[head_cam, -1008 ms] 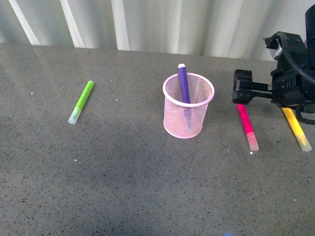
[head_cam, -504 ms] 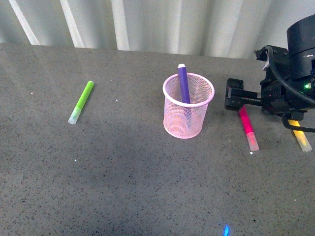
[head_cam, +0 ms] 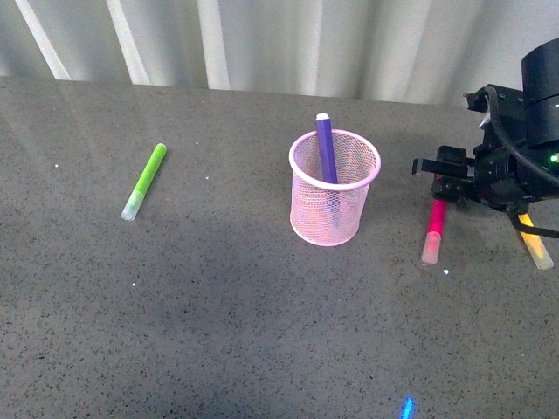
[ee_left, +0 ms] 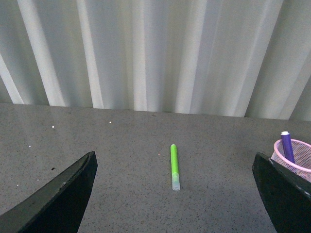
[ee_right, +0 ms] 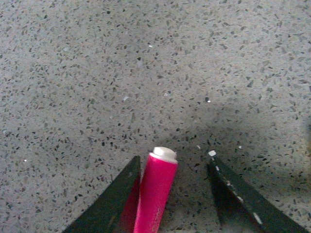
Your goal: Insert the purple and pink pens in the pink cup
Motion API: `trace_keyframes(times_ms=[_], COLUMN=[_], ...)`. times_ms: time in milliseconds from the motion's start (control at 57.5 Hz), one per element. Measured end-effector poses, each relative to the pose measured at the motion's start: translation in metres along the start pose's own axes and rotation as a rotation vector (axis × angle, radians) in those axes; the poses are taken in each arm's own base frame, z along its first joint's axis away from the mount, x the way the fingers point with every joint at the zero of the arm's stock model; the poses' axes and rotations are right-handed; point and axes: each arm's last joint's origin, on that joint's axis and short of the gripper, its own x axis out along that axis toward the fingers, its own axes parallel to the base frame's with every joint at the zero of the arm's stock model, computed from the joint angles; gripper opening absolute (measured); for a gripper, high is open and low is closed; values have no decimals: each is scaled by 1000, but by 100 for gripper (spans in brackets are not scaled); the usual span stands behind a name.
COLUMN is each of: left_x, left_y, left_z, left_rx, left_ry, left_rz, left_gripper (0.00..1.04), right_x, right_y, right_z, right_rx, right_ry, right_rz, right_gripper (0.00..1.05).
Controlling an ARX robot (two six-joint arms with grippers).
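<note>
Right gripper [head_cam: 439,185] is down at the table with jaws spread, straddling the pink pen [head_cam: 434,229]. The pen rests against one finger with a gap to the other, so I'd say not clamped yet. Cup [head_cam: 327,218] sits well to the gripper's left, with the purple pen [head_cam: 326,148] already standing in it. Half done; grasp, carry and drop remain. Left gripper [ee_left: 173,154] hangs wide open, idle.
</note>
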Motion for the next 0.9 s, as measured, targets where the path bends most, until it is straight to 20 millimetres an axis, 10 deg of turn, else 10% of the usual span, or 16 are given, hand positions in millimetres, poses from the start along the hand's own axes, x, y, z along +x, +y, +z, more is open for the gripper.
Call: trace_keyframes(times_ms=[209,591,904], left_x=[0,0,0], left_y=[0,0,0], left_z=[0,0,0], left_rx=[0,0,0], left_ry=[0,0,0], left_rz=[0,0,0], left_gripper=[98,98,98], right_x=[-4,-30,-109], right_y=[-11,-19,21], right_z=[3,26,57], right_rx=[26,65,-48], right_ry=[-5,-184,-669], right_rz=[-5,38,253], right_gripper=[13,11,11])
